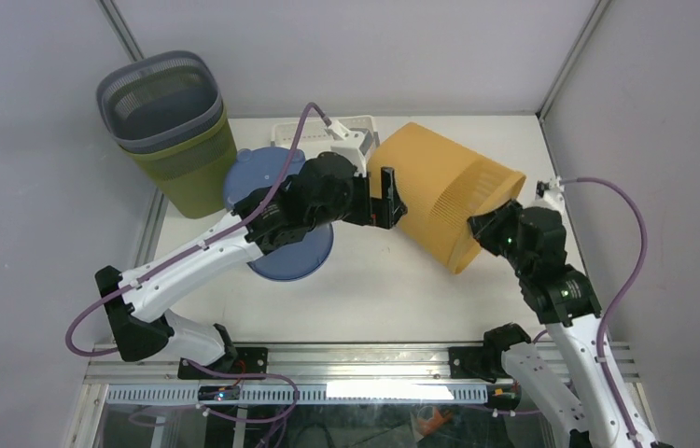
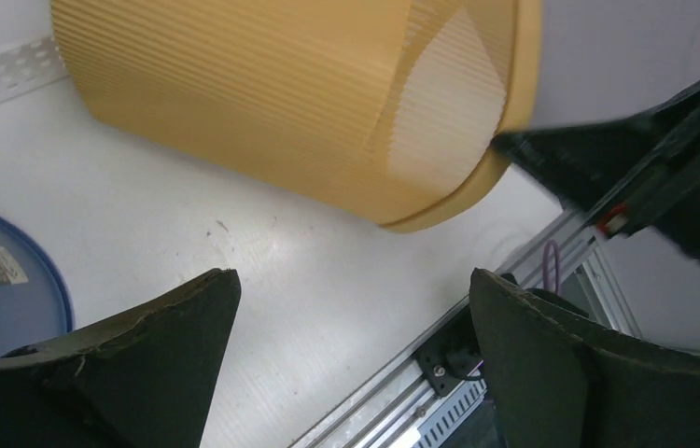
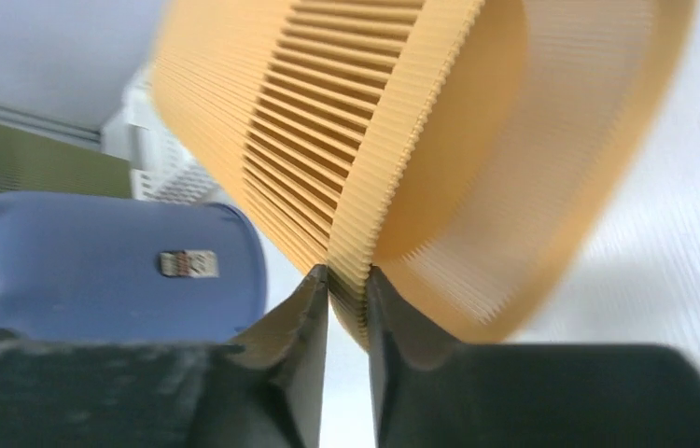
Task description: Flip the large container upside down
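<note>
The large container (image 1: 444,191) is an orange ribbed bin tipped on its side, with its mouth toward the right arm and its base toward the back left. My right gripper (image 1: 479,227) holds the mouth rim. In the right wrist view the jaws of the right gripper (image 3: 348,273) are pinched on the thin rim of the container (image 3: 402,121), one finger inside and one outside. My left gripper (image 1: 391,201) stands wide open beside the container's base end. In the left wrist view the left gripper (image 2: 356,275) holds nothing, and the container (image 2: 281,93) lies beyond its fingertips.
A grey slatted basket (image 1: 164,98) sits nested in a green bin (image 1: 192,173) at the back left. A blue bin (image 1: 292,263) lies under the left arm. A white tray (image 1: 314,131) stands at the back. The table's metal front rail (image 1: 356,359) runs near the arm bases.
</note>
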### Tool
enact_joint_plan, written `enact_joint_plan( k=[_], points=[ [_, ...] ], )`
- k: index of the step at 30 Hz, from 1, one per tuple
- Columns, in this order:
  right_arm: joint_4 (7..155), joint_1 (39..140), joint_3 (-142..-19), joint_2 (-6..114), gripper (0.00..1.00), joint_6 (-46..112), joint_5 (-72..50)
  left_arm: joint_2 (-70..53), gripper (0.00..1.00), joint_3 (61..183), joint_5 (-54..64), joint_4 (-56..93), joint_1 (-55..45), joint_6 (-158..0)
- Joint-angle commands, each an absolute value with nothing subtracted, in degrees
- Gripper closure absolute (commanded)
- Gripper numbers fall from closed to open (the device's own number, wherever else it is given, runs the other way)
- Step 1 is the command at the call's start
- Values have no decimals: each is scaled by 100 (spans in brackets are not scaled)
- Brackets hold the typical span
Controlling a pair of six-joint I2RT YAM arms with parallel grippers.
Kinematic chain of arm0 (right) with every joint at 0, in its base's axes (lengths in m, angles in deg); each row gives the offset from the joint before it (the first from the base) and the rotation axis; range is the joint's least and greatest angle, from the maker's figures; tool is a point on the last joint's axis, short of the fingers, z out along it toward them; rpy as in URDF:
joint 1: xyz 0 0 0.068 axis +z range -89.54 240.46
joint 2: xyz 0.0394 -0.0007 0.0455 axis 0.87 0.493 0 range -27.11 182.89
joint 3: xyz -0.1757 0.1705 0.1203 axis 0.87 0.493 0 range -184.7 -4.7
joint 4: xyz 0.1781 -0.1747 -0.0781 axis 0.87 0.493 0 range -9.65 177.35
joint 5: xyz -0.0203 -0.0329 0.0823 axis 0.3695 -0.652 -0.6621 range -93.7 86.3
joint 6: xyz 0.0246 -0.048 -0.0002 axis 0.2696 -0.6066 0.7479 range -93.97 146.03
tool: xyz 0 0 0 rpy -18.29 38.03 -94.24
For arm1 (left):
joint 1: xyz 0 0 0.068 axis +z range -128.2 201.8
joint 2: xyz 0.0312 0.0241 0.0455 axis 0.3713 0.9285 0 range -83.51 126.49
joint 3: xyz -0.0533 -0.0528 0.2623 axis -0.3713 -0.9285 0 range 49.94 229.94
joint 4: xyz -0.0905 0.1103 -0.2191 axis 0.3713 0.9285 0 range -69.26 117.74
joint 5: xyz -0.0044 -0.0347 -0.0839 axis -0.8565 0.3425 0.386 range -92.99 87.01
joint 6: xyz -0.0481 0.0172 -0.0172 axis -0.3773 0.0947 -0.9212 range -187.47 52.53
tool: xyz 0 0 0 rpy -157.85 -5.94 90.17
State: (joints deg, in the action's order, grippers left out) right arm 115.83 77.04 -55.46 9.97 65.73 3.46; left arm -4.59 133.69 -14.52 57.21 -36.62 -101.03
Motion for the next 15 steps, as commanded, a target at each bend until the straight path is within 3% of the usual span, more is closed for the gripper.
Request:
enact_joint_plan(
  k=[1,3,6,15],
  points=[
    [12854,7674,-4987,558,70,7082,654,-41,1,14168,-1299,5458,-3565,-9893],
    [13102,7677,-4879,454,52,7220,630,270,1,14522,-1248,5489,-3394,-9941],
    [13439,7673,-5080,476,39,7252,961,727,1,15027,-843,5623,-2817,-10071],
    [13932,7673,-6889,1289,29,6505,2231,2090,1,16442,-175,6092,-1766,-9747]
  ],
)
